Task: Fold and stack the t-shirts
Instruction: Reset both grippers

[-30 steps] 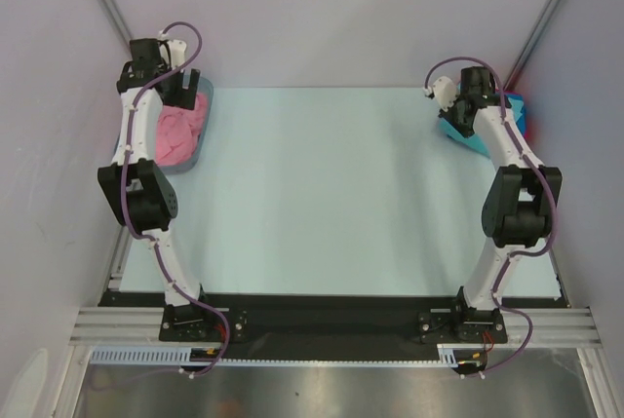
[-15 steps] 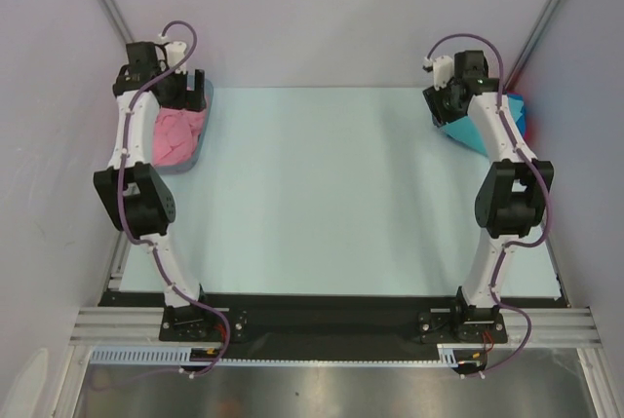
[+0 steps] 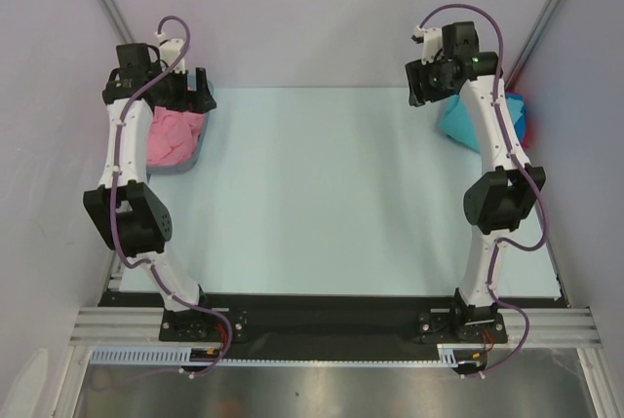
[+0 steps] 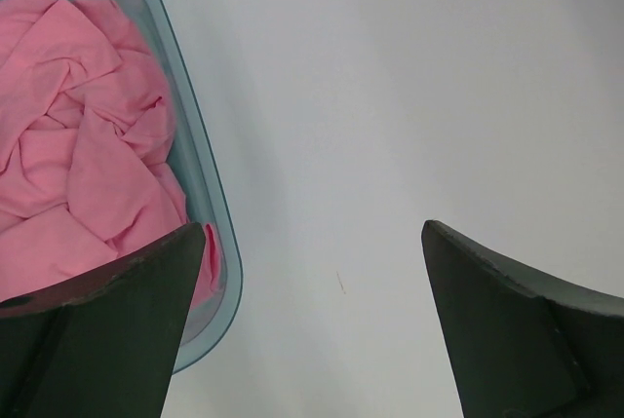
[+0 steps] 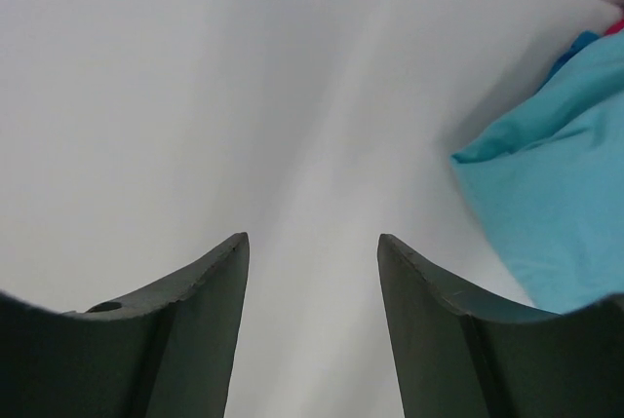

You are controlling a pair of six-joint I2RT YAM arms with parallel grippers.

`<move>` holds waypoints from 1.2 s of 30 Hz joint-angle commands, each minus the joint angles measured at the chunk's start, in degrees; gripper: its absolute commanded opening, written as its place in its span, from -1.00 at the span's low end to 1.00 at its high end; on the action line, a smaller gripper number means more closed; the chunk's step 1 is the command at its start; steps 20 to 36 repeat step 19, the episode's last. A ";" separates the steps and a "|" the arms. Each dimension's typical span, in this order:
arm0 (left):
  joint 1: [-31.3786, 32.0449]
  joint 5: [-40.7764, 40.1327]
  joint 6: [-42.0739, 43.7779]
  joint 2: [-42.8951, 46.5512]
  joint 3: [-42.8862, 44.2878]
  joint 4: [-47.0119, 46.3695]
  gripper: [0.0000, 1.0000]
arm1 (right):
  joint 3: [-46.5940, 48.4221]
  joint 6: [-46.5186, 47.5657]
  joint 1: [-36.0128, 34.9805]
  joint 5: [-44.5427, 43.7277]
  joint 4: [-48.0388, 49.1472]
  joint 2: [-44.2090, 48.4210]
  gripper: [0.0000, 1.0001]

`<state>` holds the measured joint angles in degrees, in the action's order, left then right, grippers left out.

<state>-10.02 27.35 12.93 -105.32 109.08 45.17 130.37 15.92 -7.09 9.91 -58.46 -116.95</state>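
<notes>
A crumpled pink t-shirt (image 4: 78, 145) (image 3: 168, 135) lies in a grey-blue tub (image 4: 200, 179) at the table's far left. My left gripper (image 4: 312, 228) (image 3: 192, 92) hangs open and empty above the tub's right rim. At the far right sits a teal t-shirt (image 5: 556, 194) (image 3: 454, 124) on a pile, with slivers of bright blue (image 5: 582, 44) (image 3: 518, 111) and red (image 5: 614, 26) behind it. My right gripper (image 5: 312, 238) (image 3: 419, 82) is open, holds nothing and hovers over bare table left of that pile.
The pale blue table (image 3: 322, 194) spreads between both arms. Grey walls close in at the back and on both sides. The tub's rim (image 3: 180, 167) lies near the left edge, behind the left arm's elbow (image 3: 127, 218).
Both arms have lifted. The right gripper swung up and left, off the teal pile. The left gripper rose a little higher above the tub and shifted right over its rim.
</notes>
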 commanded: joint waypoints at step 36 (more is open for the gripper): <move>0.62 1.39 -0.36 1.34 0.87 -0.87 1.00 | 2.43 0.34 -0.47 0.11 -2.71 -1.79 0.24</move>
